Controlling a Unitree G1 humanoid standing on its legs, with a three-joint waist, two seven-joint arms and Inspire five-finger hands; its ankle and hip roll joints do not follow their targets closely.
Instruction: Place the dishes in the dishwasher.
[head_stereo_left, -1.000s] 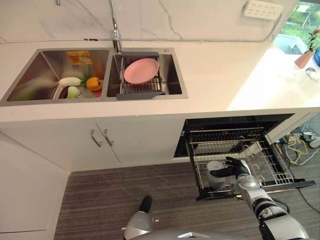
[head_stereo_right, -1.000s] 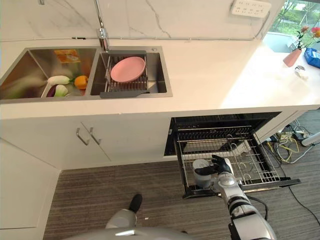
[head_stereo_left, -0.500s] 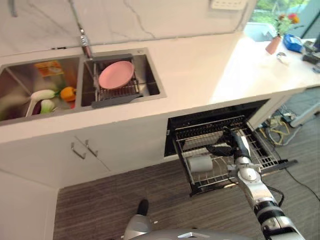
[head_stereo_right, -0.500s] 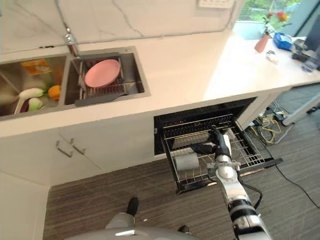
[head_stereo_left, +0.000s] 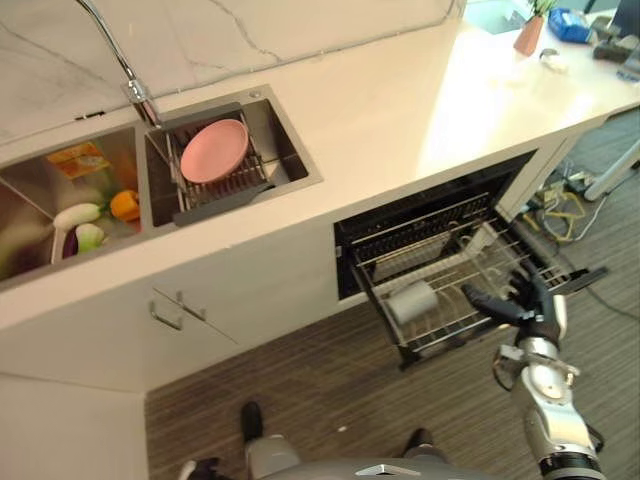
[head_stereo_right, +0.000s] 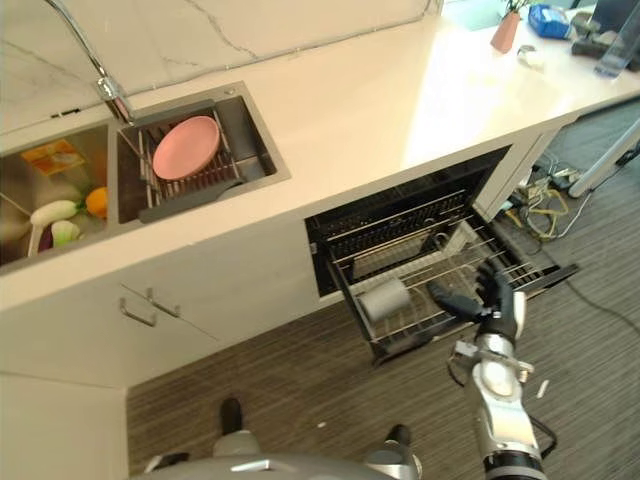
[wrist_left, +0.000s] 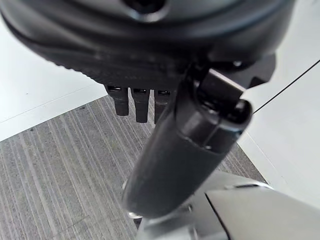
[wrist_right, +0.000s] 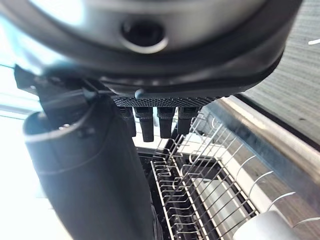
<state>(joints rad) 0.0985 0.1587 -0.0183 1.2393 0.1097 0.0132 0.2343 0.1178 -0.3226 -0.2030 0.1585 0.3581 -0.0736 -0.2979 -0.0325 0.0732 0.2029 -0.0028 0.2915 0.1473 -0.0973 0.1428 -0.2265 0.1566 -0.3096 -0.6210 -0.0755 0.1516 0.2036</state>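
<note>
With our right hand (head_stereo_left: 527, 303) released, fingers straight over the dishwasher rack (head_stereo_left: 455, 275), we judge the pink plate (head_stereo_left: 214, 151) rigid, slippery, breakable, best pinched by its rim.

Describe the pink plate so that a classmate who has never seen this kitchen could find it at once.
Start at the double sink set into the white counter. In its basin nearer the dishwasher, below the tap, a wire rack holds the pink plate, leaning. It is the round, pink dish; the other basin holds vegetables.

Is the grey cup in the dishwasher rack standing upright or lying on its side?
On its side: the grey cup lies with its round end facing out on the dishwasher rack.
</note>
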